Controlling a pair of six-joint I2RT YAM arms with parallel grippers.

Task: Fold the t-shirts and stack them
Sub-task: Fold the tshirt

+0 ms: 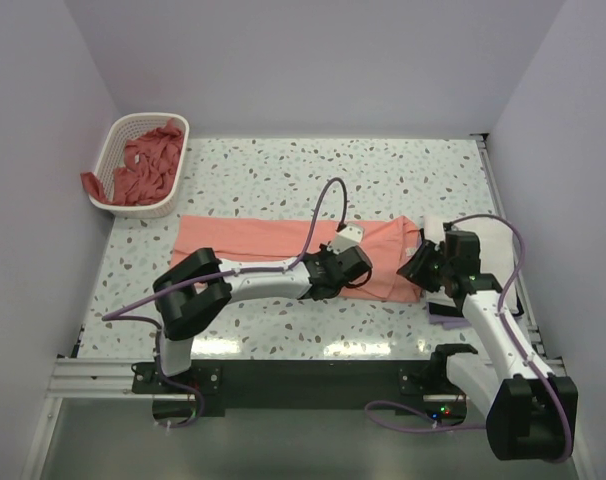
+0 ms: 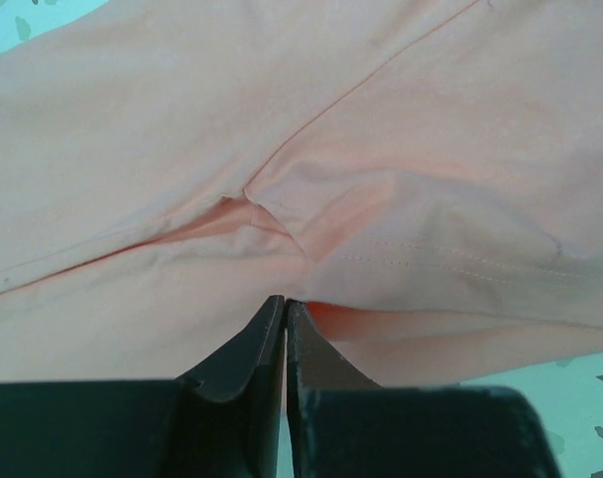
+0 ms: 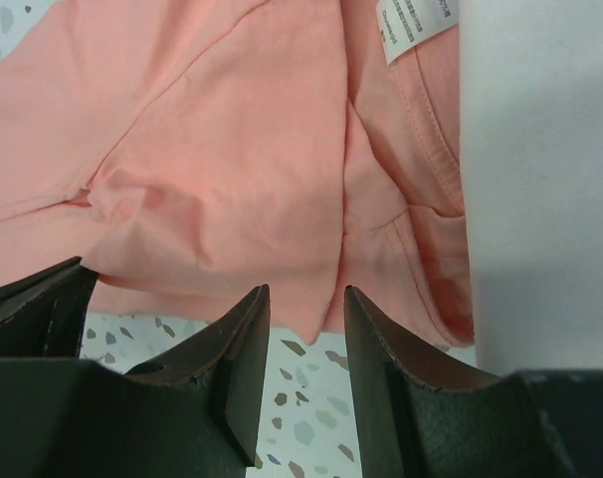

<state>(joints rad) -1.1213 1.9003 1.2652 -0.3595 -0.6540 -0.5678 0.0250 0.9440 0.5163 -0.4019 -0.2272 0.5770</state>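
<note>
- Salmon-pink t-shirt (image 1: 253, 240) is lying flat on the speckled surface (image 1: 283, 170), already doubled into a long band whose long axis is running left to right across the arms
- left end effector (image 2: 284, 304) is sitting low at the band's near edge, right of its middle; its fingers are pressing almost together with only a sliver between them, and I cannot tell whether a fold of cloth is being pinched there
- right end effector (image 3: 305, 297) is hovering at the band's right end with its jaws standing apart and nothing between them; the hem is lying just beyond the tips, with bare surface showing in the gap
- white t-shirt (image 3: 540, 179) is resting just beside that right end, touching or slightly overlapping the pink cloth near its care label (image 3: 416, 25)
- more crumpled pink t-shirts (image 1: 148, 165) are waiting in the white lattice basket (image 1: 118, 130) at the far left, well apart
- judging by the layout, the coming fold is turning on the band's length: the right arm is nearer the end that would be carried leftward, while the left is nearer the middle, where the crease would fall
</note>
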